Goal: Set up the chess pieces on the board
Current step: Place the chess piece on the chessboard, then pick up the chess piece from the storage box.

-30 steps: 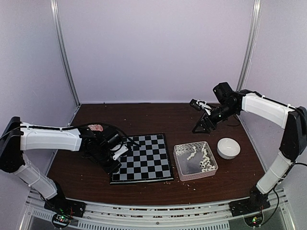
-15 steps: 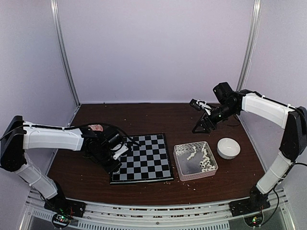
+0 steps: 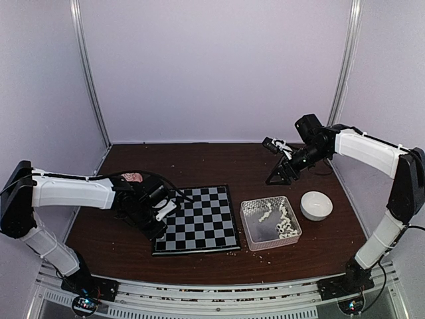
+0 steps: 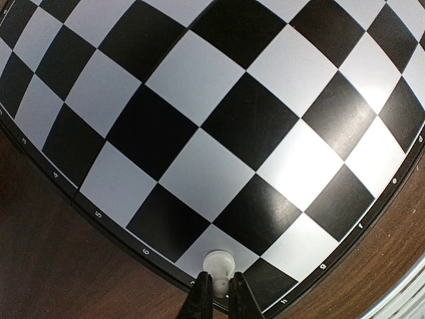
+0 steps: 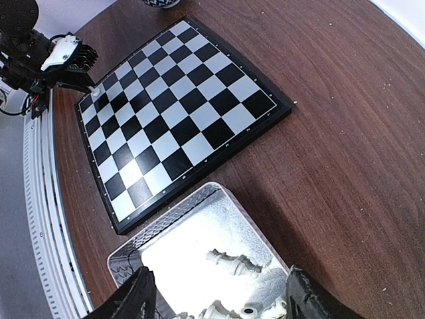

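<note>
place: lab booth | signs: plain white walls (image 3: 219, 66), metal posts (image 3: 91, 80), mounting rail (image 3: 219, 292)

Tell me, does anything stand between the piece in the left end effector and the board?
Nothing visible does. The left end effector holds the white chess piece over a pale edge square of the chessboard; nearby squares are bare.

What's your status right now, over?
Left end effector shut on a chess piece at the board edge. Right end effector open above the tray. Nothing in the way.

Tray (image 3: 254, 230) w/ pieces (image 3: 284, 221) right of board (image 3: 199, 219).
</note>
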Controlling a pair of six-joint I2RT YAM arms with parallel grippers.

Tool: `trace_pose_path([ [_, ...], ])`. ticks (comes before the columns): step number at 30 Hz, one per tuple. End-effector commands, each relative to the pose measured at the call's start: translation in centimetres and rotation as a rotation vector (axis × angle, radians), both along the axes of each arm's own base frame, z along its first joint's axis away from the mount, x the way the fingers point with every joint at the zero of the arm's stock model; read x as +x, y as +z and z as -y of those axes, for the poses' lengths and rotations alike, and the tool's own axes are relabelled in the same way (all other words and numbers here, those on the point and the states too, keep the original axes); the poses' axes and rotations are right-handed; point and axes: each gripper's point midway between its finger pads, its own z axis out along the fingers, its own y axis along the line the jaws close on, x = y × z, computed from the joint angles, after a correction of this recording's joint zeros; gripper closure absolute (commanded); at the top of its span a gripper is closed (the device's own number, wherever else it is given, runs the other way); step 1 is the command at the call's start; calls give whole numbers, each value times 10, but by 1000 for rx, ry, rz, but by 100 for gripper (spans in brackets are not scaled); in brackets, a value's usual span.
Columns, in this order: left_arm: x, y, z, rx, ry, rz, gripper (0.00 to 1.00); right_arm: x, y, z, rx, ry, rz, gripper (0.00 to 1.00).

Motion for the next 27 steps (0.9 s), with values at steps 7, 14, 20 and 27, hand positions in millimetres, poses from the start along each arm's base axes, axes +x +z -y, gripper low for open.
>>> trace_pose_path([
  [7, 4, 9, 2, -28, 4, 28, 76, -7, -8, -1, 6, 19, -41, 34],
  [14, 6, 40, 10, -98, -8, 58, 65, -8, -6, 0, -2, 26, -34, 34],
  [20, 13, 112, 17, -189, -51, 173, 54, -13, 0, 13, -87, 57, 67, 37],
  [27, 59, 197, 89, -568, -75, 421, 54, -42, -67, 27, -418, 187, 144, 45],
])
